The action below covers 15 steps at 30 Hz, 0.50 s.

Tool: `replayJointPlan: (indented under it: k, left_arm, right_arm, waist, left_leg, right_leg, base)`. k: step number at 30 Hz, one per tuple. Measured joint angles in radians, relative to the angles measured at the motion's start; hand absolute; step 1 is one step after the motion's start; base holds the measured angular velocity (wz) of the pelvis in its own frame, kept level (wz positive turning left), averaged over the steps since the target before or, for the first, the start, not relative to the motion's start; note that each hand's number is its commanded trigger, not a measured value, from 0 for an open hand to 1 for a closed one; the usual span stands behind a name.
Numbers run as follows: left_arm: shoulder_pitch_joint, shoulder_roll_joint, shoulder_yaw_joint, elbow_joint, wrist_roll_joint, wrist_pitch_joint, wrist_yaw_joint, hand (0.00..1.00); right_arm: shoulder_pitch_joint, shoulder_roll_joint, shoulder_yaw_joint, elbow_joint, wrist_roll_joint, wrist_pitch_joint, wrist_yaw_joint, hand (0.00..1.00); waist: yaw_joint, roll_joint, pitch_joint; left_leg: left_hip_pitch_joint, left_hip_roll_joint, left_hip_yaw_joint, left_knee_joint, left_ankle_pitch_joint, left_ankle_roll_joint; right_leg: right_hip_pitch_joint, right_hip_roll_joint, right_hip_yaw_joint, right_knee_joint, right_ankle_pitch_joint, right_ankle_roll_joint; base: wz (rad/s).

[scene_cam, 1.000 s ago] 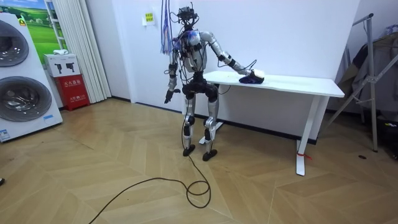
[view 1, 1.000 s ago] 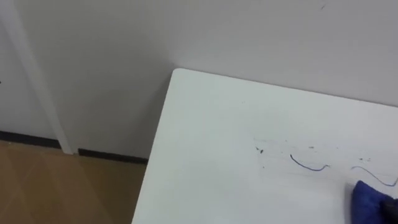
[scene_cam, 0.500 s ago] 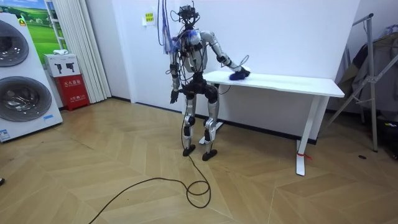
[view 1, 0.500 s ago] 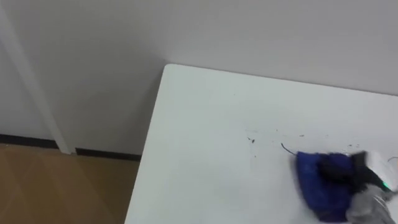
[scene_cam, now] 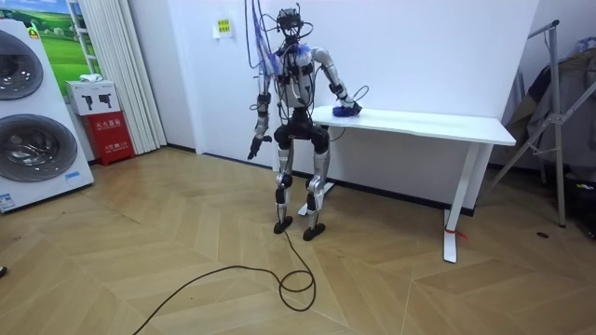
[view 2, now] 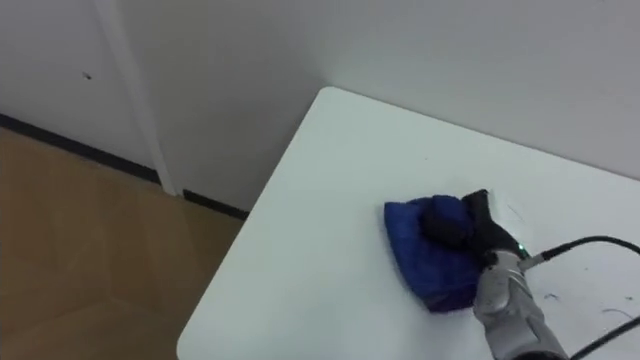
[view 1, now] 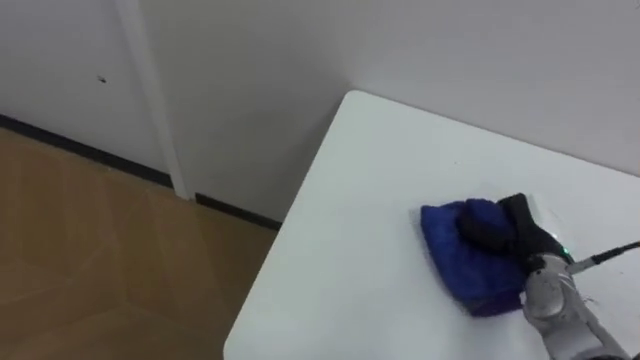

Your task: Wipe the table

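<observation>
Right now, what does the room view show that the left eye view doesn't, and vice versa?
Room view: the robot standing at the end of the white rectangular table, left hand hanging by its hip, white washing machines and a red cabinet at that view's left. Left eye view: the table's rounded corner up close. Both: the right hand on the crumpled blue cloth on the table.

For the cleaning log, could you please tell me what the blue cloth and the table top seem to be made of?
Blue cloth: soft, plush fabric, perhaps microfibre; it bunches in thick folds where the right hand holds it. Table top: smooth white laminate or painted board, by its even, faint sheen; I cannot tell which.
</observation>
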<state>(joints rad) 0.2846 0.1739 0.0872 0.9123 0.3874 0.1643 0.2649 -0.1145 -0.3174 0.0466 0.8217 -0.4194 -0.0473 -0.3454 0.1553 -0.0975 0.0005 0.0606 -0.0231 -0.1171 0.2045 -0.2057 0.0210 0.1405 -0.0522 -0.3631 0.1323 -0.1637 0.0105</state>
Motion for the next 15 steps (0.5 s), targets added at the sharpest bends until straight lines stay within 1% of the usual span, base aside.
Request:
replayJointPlan:
  k: [1,3,4,5,6,7,8,9,11,12,14,15]
  left_arm:
    - [-0.005,0.000,0.004,-0.003,0.000,0.001,0.003,0.00]
    - [0.012,-0.002,0.027,-0.009,0.002,0.005,0.010,0.00]
    - [0.015,-0.003,0.039,-0.008,0.002,0.010,0.015,0.00]
    - [0.016,-0.005,0.049,-0.008,0.002,0.012,0.020,0.00]
    - [0.020,-0.013,0.072,-0.008,0.001,0.013,0.035,0.00]
    - [0.021,-0.015,0.082,-0.007,0.001,0.013,0.040,0.00]
    - [0.029,-0.018,0.102,-0.007,0.000,0.013,0.046,0.00]
    - [0.038,-0.018,0.118,-0.017,0.000,0.012,0.057,0.00]
    - [0.042,-0.018,0.136,-0.038,0.000,0.012,0.070,0.00]
    - [0.045,-0.017,0.146,-0.038,-0.002,0.012,0.077,0.00]
    - [0.046,-0.015,0.144,-0.038,-0.006,0.012,0.078,0.00]
    - [0.039,-0.017,0.140,-0.038,-0.005,0.012,0.077,0.00]
  right_arm:
    - [0.013,0.000,-0.015,0.000,0.000,-0.004,-0.013,1.00]
    - [0.070,0.000,-0.074,0.006,0.012,-0.019,-0.074,1.00]
    - [0.111,-0.002,-0.107,0.007,0.023,-0.022,-0.109,1.00]
    - [0.130,-0.002,-0.126,0.011,0.026,-0.023,-0.124,1.00]
    - [0.155,-0.001,-0.160,0.031,0.031,-0.029,-0.149,1.00]
    - [0.166,-0.001,-0.184,0.039,0.031,-0.029,-0.158,1.00]
    - [0.181,-0.002,-0.229,0.062,0.031,-0.029,-0.170,1.00]
    - [0.199,-0.007,-0.262,0.077,0.038,-0.029,-0.178,1.00]
    - [0.246,-0.017,-0.296,0.078,0.060,-0.029,-0.190,1.00]
    - [0.264,-0.023,-0.317,0.083,0.066,-0.028,-0.191,1.00]
    - [0.261,-0.025,-0.325,0.092,0.071,-0.019,-0.189,1.00]
    - [0.239,-0.025,-0.321,0.096,0.070,-0.008,-0.186,1.00]
  waist:
    - [-0.008,0.000,-0.0008]
    - [-0.041,0.000,-0.0073]
    - [-0.052,0.002,-0.0135]
    - [-0.058,0.003,-0.0165]
    - [-0.078,0.006,-0.0212]
    - [-0.089,0.006,-0.0228]
    - [-0.104,0.008,-0.0260]
    - [-0.121,0.008,-0.0262]
    - [-0.132,0.008,-0.0269]
    - [-0.132,0.010,-0.0277]
    - [-0.134,0.010,-0.0278]
    - [-0.132,0.010,-0.0277]
  left_leg:
    - [0.000,-0.002,0.000,0.002,-0.001,0.002]
    - [0.003,-0.007,0.000,0.002,-0.004,0.008]
    - [0.010,-0.007,0.000,0.002,-0.007,0.012]
    - [0.016,-0.007,0.002,0.002,-0.008,0.015]
    - [0.025,-0.007,0.004,0.002,-0.010,0.018]
    - [0.031,-0.007,0.004,0.002,-0.012,0.020]
    - [0.041,-0.007,0.004,-0.001,-0.014,0.023]
    - [0.055,-0.007,0.004,-0.004,-0.015,0.025]
    - [0.076,-0.007,0.009,-0.010,-0.017,0.029]
    - [0.091,-0.006,0.015,-0.019,-0.019,0.031]
    - [0.102,-0.006,0.023,-0.024,-0.019,0.031]
    - [0.102,-0.006,0.031,-0.023,-0.019,0.031]
  right_leg:
    - [0.001,-0.003,-0.003,0.000,-0.001,0.002]
    - [0.007,-0.013,-0.015,0.003,-0.005,0.010]
    - [0.016,-0.016,-0.016,0.003,-0.004,0.013]
    - [0.021,-0.016,-0.017,0.004,-0.003,0.014]
    - [0.031,-0.018,-0.017,0.008,-0.002,0.016]
    - [0.037,-0.018,-0.016,0.009,-0.002,0.016]
    - [0.049,-0.019,-0.009,0.014,-0.002,0.016]
    - [0.058,-0.020,-0.007,0.019,-0.002,0.017]
    - [0.072,-0.020,0.003,0.018,-0.001,0.017]
    - [0.083,-0.020,0.005,0.019,-0.001,0.017]
    - [0.086,-0.020,0.018,0.018,-0.001,0.018]
    - [0.085,-0.020,0.021,0.018,0.000,0.020]
  base:
    - [0.16]
    - [0.15]
    - [0.13]
    - [0.11]
    - [0.10]
    - [0.07]
    - [0.04]
    - [0.00]
    - [-0.06]
    - [-0.25]
    - [-0.24]
    - [-0.20]
